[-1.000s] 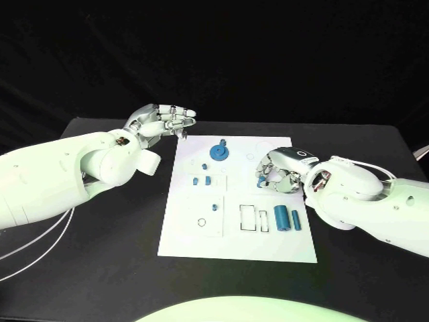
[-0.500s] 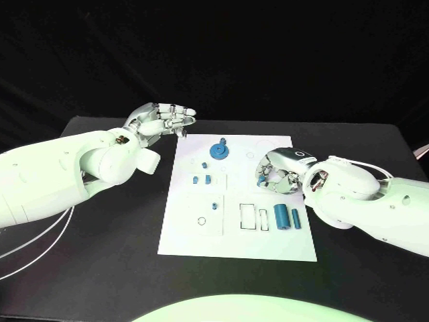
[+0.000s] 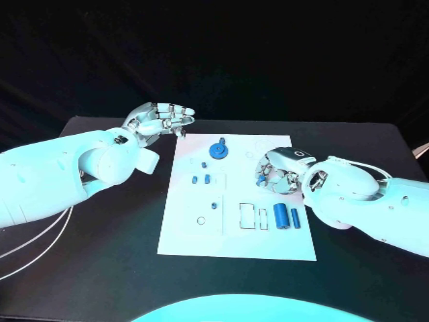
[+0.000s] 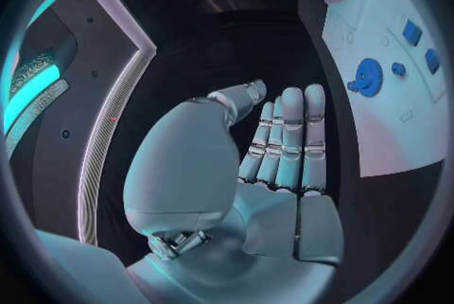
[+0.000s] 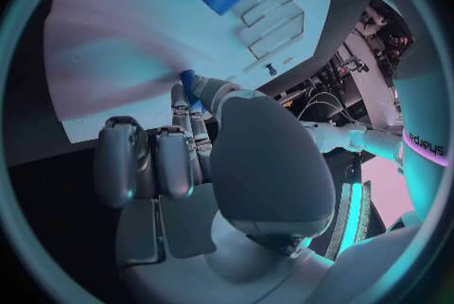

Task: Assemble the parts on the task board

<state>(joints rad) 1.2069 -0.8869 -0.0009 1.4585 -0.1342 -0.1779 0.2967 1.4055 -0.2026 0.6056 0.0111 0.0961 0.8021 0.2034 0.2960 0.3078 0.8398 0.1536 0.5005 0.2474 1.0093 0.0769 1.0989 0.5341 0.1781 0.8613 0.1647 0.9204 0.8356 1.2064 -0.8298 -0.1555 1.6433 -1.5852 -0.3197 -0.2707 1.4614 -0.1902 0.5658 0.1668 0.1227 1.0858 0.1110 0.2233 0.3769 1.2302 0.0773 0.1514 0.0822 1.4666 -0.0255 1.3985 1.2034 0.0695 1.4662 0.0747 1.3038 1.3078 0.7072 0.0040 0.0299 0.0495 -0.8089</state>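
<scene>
The white task board [image 3: 236,235] lies in the middle of the table. A blue gear [image 3: 218,150] stands near its far edge, with small blue pieces [image 3: 201,179] below it. Two blue cylinders [image 3: 286,217] lie near the right edge. My right hand [image 3: 279,172] hovers over the board's right side and pinches a small blue part [image 3: 261,180] between thumb and fingers; the part [image 5: 188,85] shows at the fingertips close to the board [image 5: 104,54]. My left hand [image 3: 161,121] hangs beyond the board's far left corner, with slightly curled fingers [image 4: 284,138] close together, holding nothing.
Rectangular outlines and slots [image 3: 252,216] mark the board beside the cylinders. A tiny blue piece [image 3: 216,203] sits mid-board. Black table [image 3: 98,268] surrounds the board on all sides.
My right hand has stayed in place over the board, still holding the blue part. The left hand's fingers are about as open as before.
</scene>
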